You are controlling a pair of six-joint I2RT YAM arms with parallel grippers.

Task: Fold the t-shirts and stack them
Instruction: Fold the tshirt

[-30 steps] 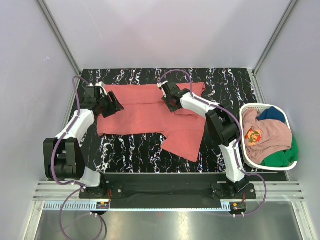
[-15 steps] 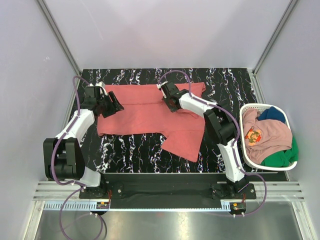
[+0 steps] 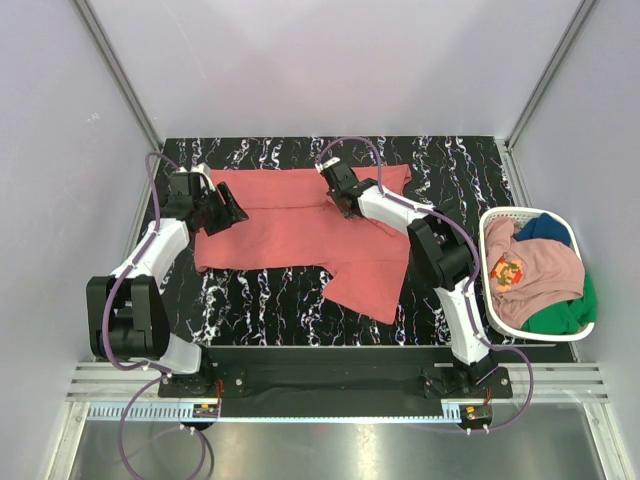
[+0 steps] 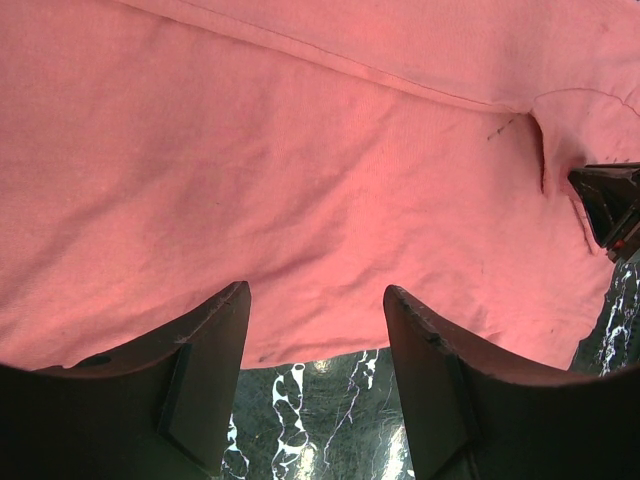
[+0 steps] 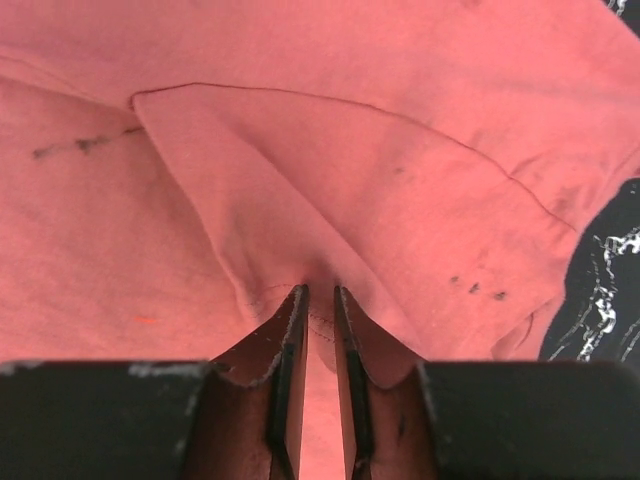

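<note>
Soft coral-red t-shirt (image 3: 290, 225), creased knit, puckers under right end effector (image 5: 319, 293).

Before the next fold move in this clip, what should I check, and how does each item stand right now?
1. Cloth in the right gripper: not ok, it is slightly open at a fold of the coral-red t-shirt.
2. Cloth in the left gripper: not ok, it is open and empty at the shirt's edge.
3. Shirt lying flat: not ok, one part juts out at an angle toward the near side.
4. Shirt fully on the table: ok.
5. Other shirts out of the way: ok, the pink t-shirt and the rest sit in the laundry basket.
6. Number of layers pinched: cannot tell.
</note>
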